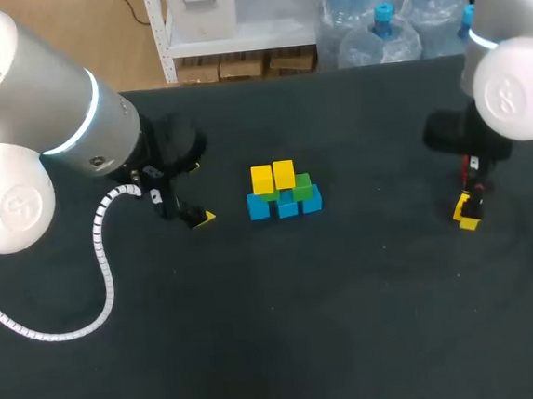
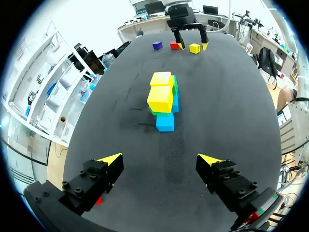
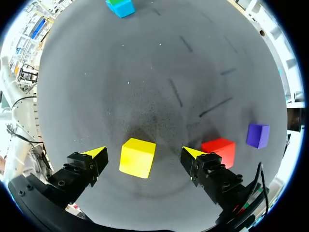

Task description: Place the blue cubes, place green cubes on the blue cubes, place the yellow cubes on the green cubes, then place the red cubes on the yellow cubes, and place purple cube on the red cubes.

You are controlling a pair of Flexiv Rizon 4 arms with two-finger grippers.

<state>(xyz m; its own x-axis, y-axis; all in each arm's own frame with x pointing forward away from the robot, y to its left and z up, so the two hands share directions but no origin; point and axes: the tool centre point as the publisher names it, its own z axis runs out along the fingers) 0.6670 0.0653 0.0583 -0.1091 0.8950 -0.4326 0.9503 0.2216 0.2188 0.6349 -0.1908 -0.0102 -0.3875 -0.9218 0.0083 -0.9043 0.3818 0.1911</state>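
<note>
1. Dark tabletop (image 1: 352, 323) carries all the cubes; both arms are low over it.
2. Stack sits near the middle of the tabletop. Bottom layer: three blue cubes (image 1: 288, 205) side by side in a row.
3. Green cubes (image 1: 302, 185) rest on the blue row. They are partly hidden from the head view by the layer above.
4. Two yellow cubes (image 1: 273, 176) sit on the green, touching each other. In the left wrist view they look slightly offset from one another.
5. Loose pieces lie well apart from the stack, on the right side of the tabletop: one yellow cube (image 3: 137, 157), a red cube (image 3: 219, 150) and a purple cube (image 3: 257, 135).
6. Red cube is just beside the yellow cube, with the purple cube just past the red; none of the three touch.
7. Right end effector (image 3: 145, 152): released, fingers spread to either side of the loose yellow cube. A gap shows on both sides, so there is no contact. One finger stands between the yellow cube and the red cube.
8. Left end effector (image 2: 160, 159): released, fingers wide apart with nothing between them. It is near the tabletop to the left of the stack and points at it.
</note>
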